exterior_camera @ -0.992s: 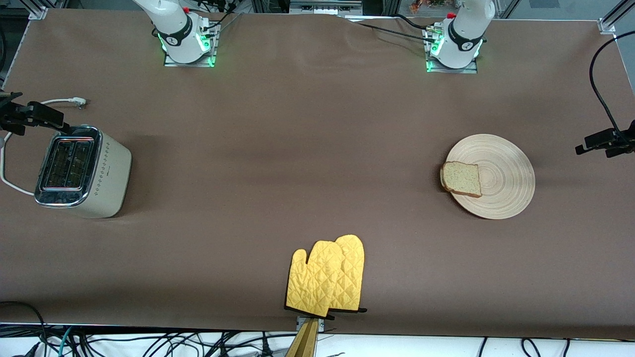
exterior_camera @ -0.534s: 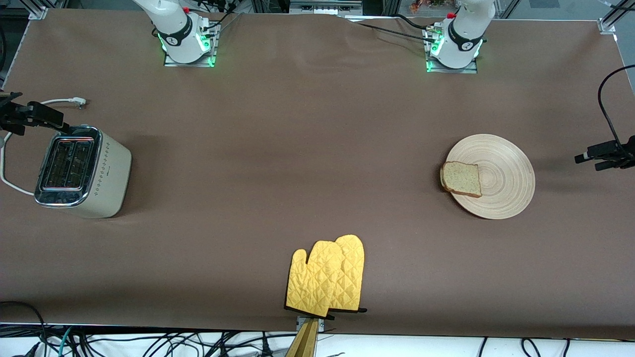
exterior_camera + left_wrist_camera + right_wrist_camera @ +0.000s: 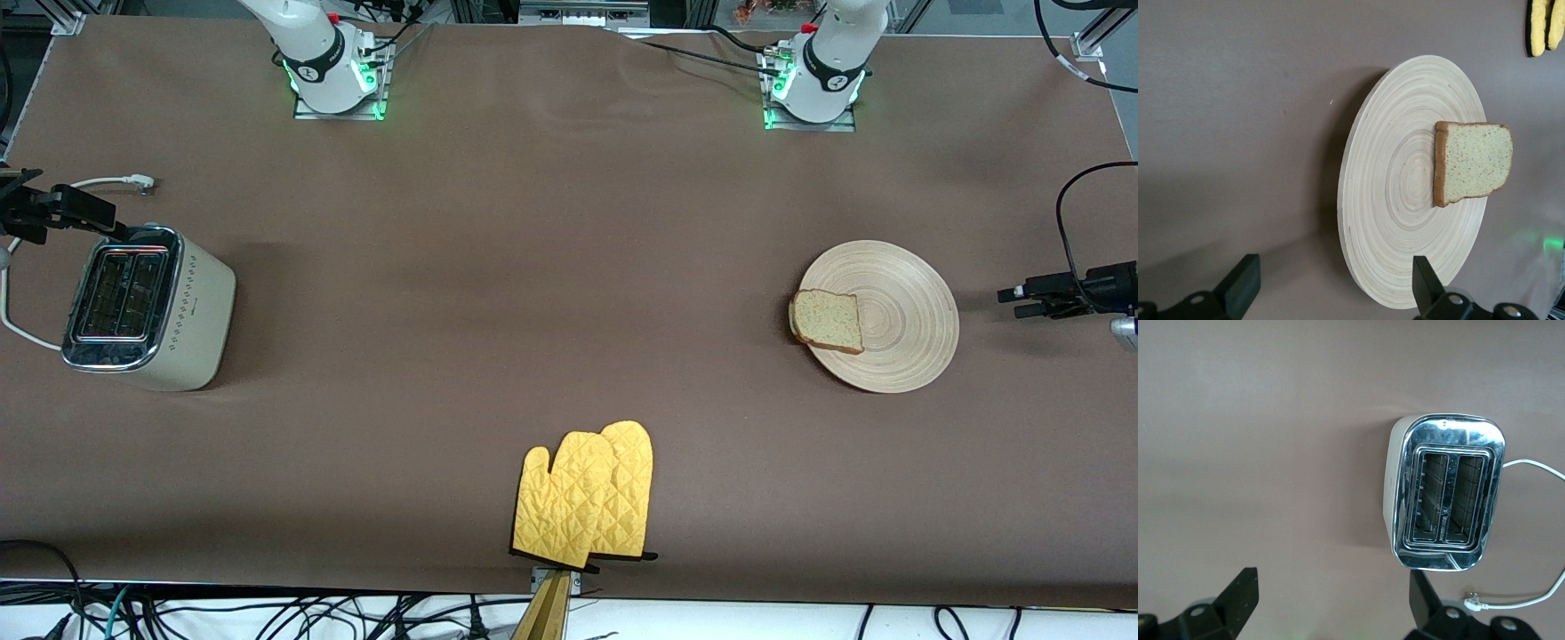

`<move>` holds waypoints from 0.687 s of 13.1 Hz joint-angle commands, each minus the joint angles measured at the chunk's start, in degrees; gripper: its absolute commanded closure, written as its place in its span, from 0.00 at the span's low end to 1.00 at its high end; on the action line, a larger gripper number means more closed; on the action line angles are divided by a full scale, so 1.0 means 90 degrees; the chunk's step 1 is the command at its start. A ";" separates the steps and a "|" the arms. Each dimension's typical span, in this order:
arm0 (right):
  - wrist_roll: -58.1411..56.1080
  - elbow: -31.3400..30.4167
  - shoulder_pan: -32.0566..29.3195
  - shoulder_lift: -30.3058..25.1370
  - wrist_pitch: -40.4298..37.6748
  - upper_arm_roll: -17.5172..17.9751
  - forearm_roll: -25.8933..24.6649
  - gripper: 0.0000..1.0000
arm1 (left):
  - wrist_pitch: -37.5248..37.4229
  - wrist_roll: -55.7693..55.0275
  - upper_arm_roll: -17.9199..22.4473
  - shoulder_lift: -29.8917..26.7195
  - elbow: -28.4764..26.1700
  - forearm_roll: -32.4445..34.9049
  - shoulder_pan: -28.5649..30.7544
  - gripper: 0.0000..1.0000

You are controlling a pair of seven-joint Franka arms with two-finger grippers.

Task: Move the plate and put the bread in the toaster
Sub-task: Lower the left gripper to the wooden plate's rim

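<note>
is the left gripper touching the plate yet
Apart. The front view shows bare table between the open left gripper and the plate; the left wrist view shows one finger overlapping the rim only by line of sight.

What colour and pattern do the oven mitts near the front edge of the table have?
The oven mitts are yellow with a quilted diamond pattern and black cuffs, best seen in the front view.

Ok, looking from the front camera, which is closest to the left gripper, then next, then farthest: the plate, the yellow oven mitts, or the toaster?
From the left gripper, open at the left arm's end of the table:
1. The plate, right beside it, carrying the bread.
2. The yellow oven mitts, mid-table at the edge nearest the front camera.
3. The toaster, at the right arm's end.
</note>
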 commanded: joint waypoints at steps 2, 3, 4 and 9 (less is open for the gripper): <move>0.0042 -0.0067 -0.0040 -0.0062 0.0002 0.0036 -0.0022 0.00 | -0.0444 0.0417 -0.0162 0.0488 0.0294 -0.0445 0.0225 0.00; 0.0042 -0.0067 -0.0030 -0.0062 -0.0007 0.0036 -0.0022 0.00 | -0.0532 0.0437 -0.0162 0.0576 0.0343 -0.0572 0.0225 0.00; 0.0042 -0.0067 -0.0030 -0.0062 0.0002 0.0036 -0.0022 0.00 | -0.0668 0.0437 -0.0162 0.0674 0.0353 -0.0670 0.0235 0.00; 0.0042 -0.0067 -0.0040 -0.0062 0.0002 0.0026 -0.0022 0.00 | -0.0865 0.0818 -0.0152 0.1094 0.0353 -0.1159 0.0254 0.00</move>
